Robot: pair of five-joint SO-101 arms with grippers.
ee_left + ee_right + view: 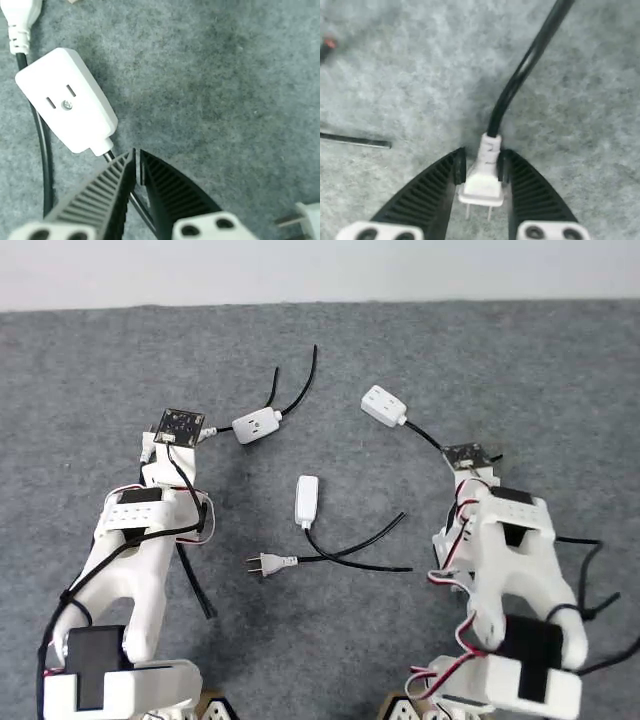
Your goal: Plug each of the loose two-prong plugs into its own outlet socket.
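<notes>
right gripper (481,152): we found it part open around a white two-prong plug (482,182), not yet closed on it. the plug's long axis ran along the fingers, with the prongs toward the wrist and the black cord (520,75) leading away to the far socket (382,405). left gripper (137,151): pressed together on nothing, above the short lead (108,156) of a second socket (65,102), whose slots faced up. between the arms we saw a loose plug (265,563) lying flat on the grey felt (450,350), prongs toward the left arm's side, near a third socket (307,500).
</notes>
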